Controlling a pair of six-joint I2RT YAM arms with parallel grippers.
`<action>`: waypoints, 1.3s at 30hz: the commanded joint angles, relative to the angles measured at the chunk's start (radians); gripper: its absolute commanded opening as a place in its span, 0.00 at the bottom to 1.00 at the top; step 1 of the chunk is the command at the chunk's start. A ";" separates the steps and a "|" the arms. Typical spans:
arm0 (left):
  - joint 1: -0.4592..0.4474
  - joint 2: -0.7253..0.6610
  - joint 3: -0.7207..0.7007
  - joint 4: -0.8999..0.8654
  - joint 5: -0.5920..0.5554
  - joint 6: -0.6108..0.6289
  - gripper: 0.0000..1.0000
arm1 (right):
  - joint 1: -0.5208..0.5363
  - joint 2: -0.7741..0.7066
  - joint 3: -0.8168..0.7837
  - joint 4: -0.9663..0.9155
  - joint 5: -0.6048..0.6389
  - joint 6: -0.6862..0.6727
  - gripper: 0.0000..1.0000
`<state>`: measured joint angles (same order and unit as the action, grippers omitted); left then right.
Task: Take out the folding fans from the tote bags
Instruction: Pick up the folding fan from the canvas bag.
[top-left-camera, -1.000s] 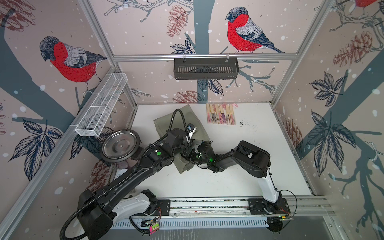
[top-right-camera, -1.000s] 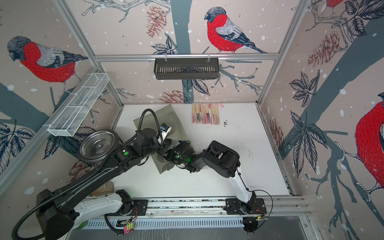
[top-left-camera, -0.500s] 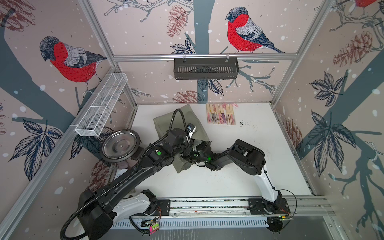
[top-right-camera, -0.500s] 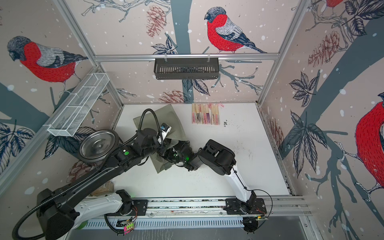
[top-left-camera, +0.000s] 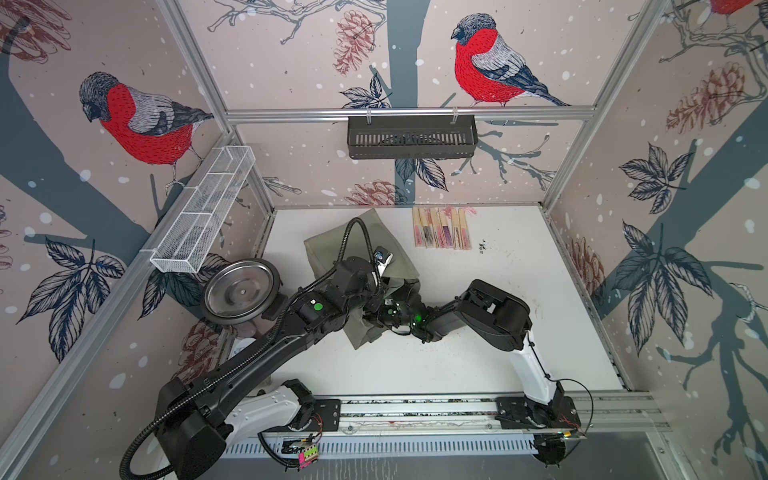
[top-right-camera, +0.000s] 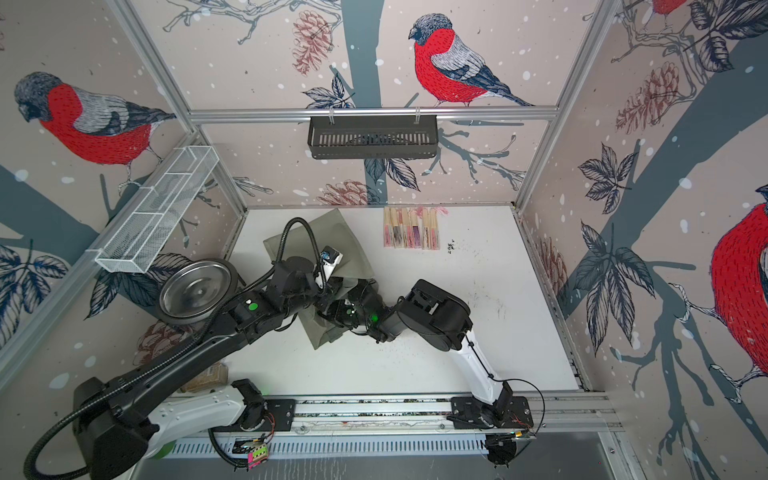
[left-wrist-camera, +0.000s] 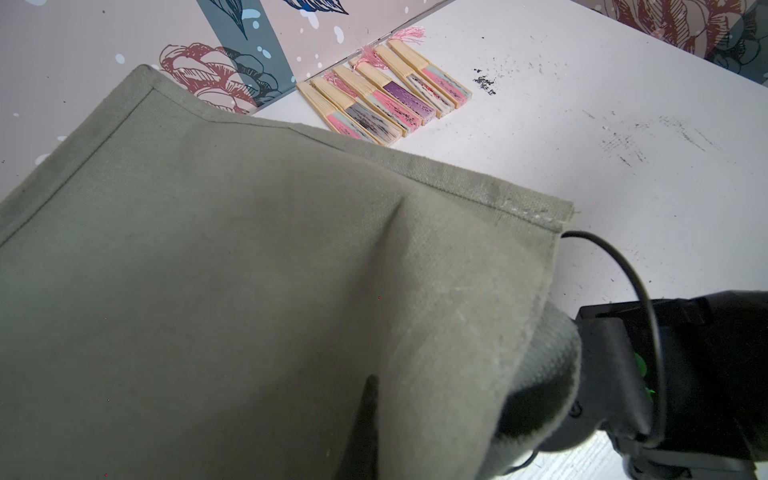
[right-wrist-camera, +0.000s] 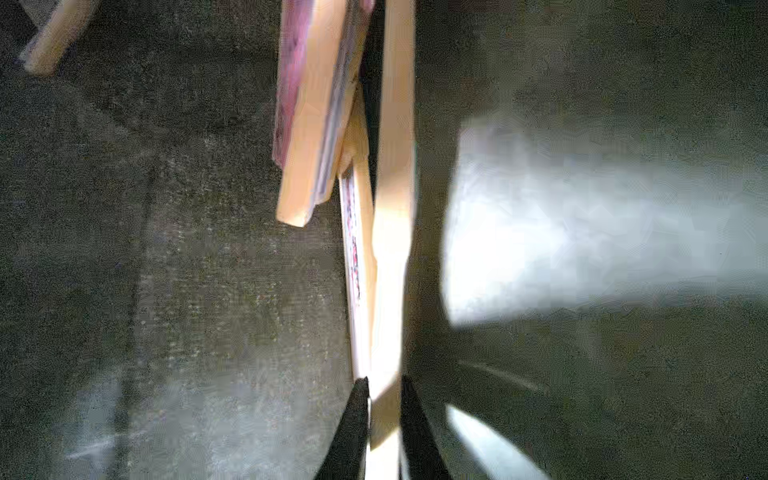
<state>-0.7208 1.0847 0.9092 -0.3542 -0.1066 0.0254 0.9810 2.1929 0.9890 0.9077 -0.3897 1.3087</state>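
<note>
The right tool (right-wrist-camera: 384, 415) is deep inside the tote bag (left-wrist-camera: 249, 291), its two dark fingertips drawn in almost together on the near end of a pale bamboo fan (right-wrist-camera: 392, 249), one tip on each flat side of it. That fan's long axis runs straight away from the tool, further into the bag. To my eye, the pull will have to come back along that same line and out through the mouth where the right arm (left-wrist-camera: 665, 374) enters.

Two more fans (right-wrist-camera: 309, 124) lie beside it in there, one overlapping it, so it may drag a neighbour along. The left tool is closed on the olive cloth. It seems to be pinching the bag's edge up to keep the mouth open.

Further off, a row of folding fans (top-left-camera: 441, 228) lies side by side on the worktop (top-left-camera: 492, 359) near the back wall, well apart from the bag.
</note>
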 joint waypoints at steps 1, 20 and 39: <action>-0.003 -0.003 0.005 0.019 0.019 0.002 0.00 | -0.006 -0.046 -0.034 -0.062 0.007 -0.044 0.15; -0.006 0.011 0.003 0.020 0.016 0.004 0.00 | -0.018 -0.444 -0.420 -0.172 -0.031 -0.221 0.14; -0.006 0.024 0.008 0.016 0.017 0.004 0.00 | -0.018 -0.829 -0.555 -0.605 -0.074 -0.512 0.13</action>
<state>-0.7238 1.1084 0.9092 -0.3561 -0.1047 0.0254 0.9600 1.4017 0.4206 0.4435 -0.4503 0.8860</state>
